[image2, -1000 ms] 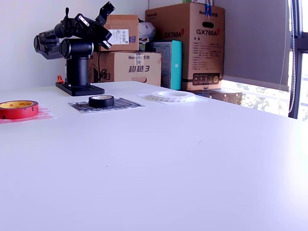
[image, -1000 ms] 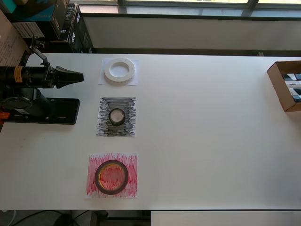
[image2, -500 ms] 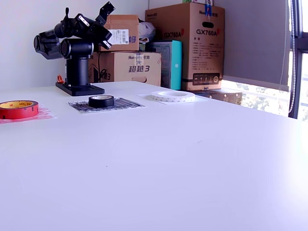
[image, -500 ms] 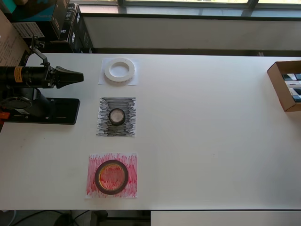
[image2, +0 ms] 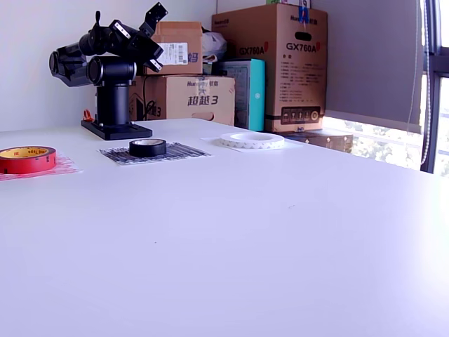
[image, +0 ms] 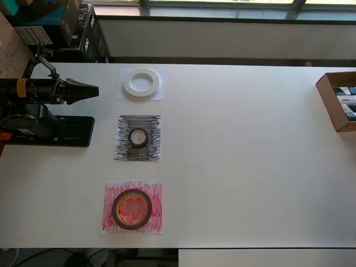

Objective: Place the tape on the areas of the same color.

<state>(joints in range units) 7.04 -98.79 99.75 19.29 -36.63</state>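
While well apart from the tape (image: 138, 137), cardboard box (image: 327, 90) with packs (image: 347, 105)

In the overhead view, left of centre, three paper squares run top to bottom. The white tape ring (image: 141, 83) lies flat on the plain white sheet (image: 122, 94) at top. The small black roll (image: 138, 137) sits mid black-scribbled sheet (image: 123, 150). The red-brown roll (image: 132, 209), yellowish inside, lies on the red-scribbled sheet (image: 156, 194) lower left.
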